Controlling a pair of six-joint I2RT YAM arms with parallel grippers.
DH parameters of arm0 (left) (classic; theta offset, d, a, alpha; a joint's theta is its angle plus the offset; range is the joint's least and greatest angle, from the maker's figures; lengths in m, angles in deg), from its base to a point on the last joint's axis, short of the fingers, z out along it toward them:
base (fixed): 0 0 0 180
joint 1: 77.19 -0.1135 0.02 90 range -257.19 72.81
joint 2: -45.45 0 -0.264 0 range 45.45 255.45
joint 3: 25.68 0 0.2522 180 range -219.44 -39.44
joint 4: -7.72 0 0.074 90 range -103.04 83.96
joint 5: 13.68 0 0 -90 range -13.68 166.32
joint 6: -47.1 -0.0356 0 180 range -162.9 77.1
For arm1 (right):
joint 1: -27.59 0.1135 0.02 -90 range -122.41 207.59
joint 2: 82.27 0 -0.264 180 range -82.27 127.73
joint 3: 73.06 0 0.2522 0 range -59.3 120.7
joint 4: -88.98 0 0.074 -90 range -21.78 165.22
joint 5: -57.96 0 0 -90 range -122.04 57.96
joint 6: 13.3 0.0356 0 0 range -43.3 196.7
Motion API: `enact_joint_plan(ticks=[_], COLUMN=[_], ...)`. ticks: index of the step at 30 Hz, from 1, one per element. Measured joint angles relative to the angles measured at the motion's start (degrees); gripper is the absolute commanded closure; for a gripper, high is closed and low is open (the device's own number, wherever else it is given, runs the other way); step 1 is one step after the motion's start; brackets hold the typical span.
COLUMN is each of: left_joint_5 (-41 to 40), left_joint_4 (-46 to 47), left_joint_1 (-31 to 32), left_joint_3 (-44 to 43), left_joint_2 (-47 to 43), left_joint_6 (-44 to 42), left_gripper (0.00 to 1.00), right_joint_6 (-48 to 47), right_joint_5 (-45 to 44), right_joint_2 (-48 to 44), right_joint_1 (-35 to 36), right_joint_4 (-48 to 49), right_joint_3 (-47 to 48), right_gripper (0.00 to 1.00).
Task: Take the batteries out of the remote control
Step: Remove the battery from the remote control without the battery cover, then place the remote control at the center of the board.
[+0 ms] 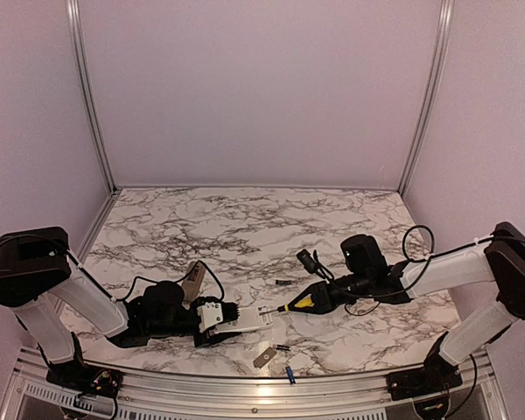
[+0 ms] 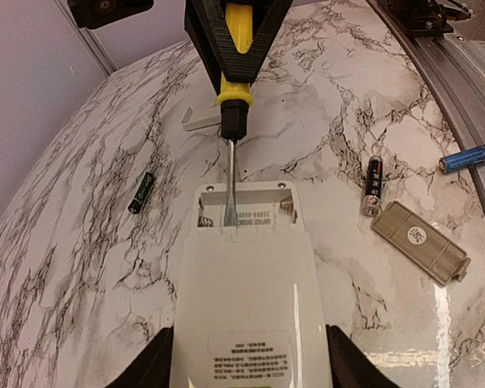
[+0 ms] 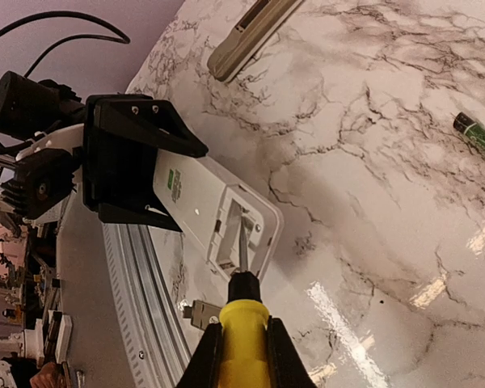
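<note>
1. In the top view, the remote (image 1: 238, 318) sat at lower centre, its left end between the fingers of the left gripper (image 1: 217, 320).
2. The screwdriver (image 1: 299, 303) lay to the remote's right, its handle in the right gripper (image 1: 322, 296) and its tip inside the remote's open compartment (image 2: 242, 206).
3. The upper battery (image 1: 283, 283) lay on the table (image 1: 245, 227) just above the screwdriver, apart from it.
4. The cover plate (image 1: 264, 357) lay below the remote's right end, with the middle battery (image 1: 283, 349) just to its right.
5. The lowest battery (image 1: 290, 374) lay below both, at the table's bottom edge.
6. A long flat object (image 1: 192, 282) lay to the upper left of the remote, above the left gripper.
</note>
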Motion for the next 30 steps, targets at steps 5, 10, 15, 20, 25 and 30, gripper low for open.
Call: enact_joint_plan(ticks=[5, 10, 15, 20, 25, 30], left_joint_5=[0.0, 0.0, -0.1, -0.1, -0.3, -0.6], left_joint_4=[0.6, 1.6, 2.6, 3.7, 5.0, 5.3], left_joint_1=[0.0, 0.0, 0.0, -0.2, -0.7, -0.8], left_joint_3=[0.0, 0.0, 0.0, 0.0, 0.0, 0.0], left_joint_2=[0.0, 0.0, 0.0, -0.3, -0.9, -0.9], left_joint_6=[0.2, 0.6, 1.1, 1.6, 2.5, 3.2], left_gripper=[1.00, 1.00, 1.00, 1.00, 1.00, 1.00], right_joint_6=[-0.4, -0.9, -1.4, -2.3, -2.9, -3.3], right_joint_5=[-0.9, -2.2, -3.8, -5.9, -8.2, -10.8], right_joint_2=[-1.3, -3.7, -6.5, -9.8, -12.5, -14.6], right_joint_1=[0.1, 0.2, 0.3, 0.3, 0.4, 0.4], right_joint_4=[-2.2, -4.8, -7.8, -10.8, -13.1, -14.4], right_joint_3=[0.7, 1.0, 1.9, 2.6, 3.7, 3.8], right_gripper=[1.00, 1.00, 1.00, 1.00, 1.00, 1.00])
